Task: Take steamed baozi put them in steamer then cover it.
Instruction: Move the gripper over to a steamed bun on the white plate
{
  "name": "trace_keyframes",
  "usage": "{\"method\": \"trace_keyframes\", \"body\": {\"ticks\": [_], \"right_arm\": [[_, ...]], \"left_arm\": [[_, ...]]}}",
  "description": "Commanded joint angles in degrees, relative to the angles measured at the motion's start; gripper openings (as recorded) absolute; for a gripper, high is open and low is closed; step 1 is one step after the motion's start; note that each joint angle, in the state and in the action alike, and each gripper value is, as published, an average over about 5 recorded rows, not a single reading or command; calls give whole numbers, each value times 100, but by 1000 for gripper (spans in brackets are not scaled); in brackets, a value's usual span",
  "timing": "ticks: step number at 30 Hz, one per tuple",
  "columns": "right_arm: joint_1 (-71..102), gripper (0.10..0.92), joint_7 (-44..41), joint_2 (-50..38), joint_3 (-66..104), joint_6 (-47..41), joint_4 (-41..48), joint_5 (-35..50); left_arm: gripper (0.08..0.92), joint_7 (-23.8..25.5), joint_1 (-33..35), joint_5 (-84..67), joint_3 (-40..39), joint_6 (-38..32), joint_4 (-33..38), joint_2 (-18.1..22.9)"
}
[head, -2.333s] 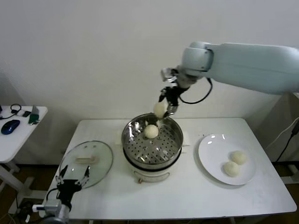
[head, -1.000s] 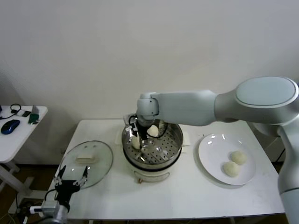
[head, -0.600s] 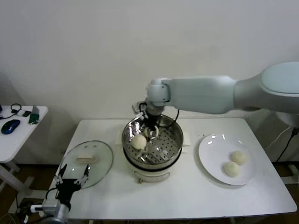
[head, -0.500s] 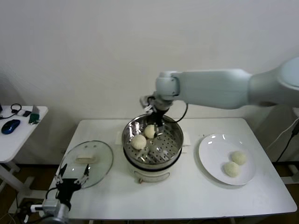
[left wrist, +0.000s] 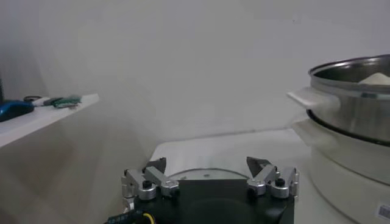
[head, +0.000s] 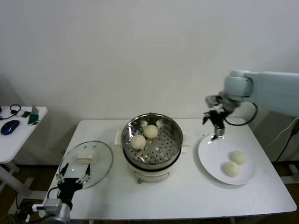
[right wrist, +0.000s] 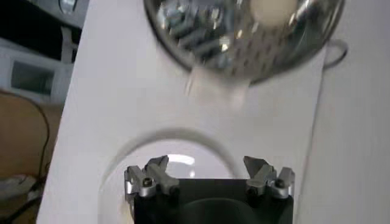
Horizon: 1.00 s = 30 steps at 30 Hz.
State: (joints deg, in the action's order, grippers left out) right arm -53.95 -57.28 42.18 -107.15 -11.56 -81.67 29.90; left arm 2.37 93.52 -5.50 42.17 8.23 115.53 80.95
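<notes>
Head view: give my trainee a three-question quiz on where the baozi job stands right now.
1. How many steamed baozi lie in the steamer?
2. True or false: the cover sits on the steamer.
3. Where is the right gripper? A) in the steamer B) above the plate's far edge C) on the cover

Key: 1. Two; two more wait on the plate. 2. False; it lies on the table, near the left gripper. 3. B, open and empty.
</notes>
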Motion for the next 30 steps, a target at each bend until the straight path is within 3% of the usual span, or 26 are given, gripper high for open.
{"method": "trace_keyframes", "body": {"ticks": [1,13,30], "right_arm": [[789,823,-83,-1225,21,156,-72,-1130],[2810,823,78,-1351,1678,15,368,-1761],[3622,822,419,-985,2440,-67,925,-1973]], "left_arm": [[823,0,35,44,1,-10,31,43],[823,-31,127,100,19,-60,15,109],[823,-12,143,158,-19,-72,-26,119]]}}
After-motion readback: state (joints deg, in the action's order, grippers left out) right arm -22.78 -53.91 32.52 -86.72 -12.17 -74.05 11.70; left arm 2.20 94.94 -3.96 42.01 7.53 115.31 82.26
